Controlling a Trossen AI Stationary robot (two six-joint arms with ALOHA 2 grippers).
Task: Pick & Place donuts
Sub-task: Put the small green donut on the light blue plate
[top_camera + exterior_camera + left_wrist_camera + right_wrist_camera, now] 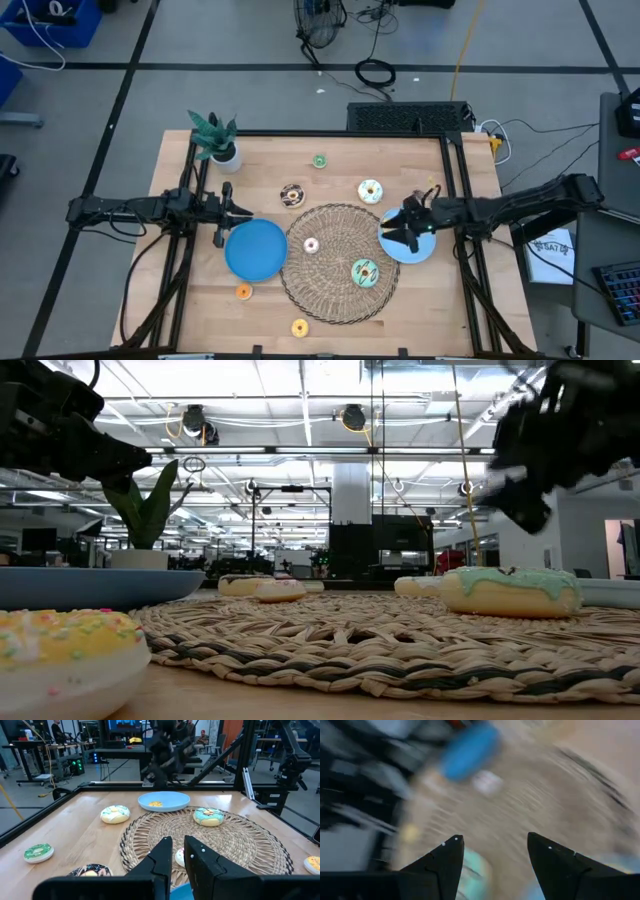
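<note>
my right gripper (403,232) hangs over the right plate (420,250) with its fingers spread and nothing between them, though that wrist view is blurred. my left gripper (243,210) waits pinched closed by the left plate (255,250). donuts (364,272) lie scattered on the mat (340,300) and table (450,310), one small orange one (155,804) on the right plate.

Right wrist view smeared by blur, yellow donut (60,660) cut off at low view's edge
</note>
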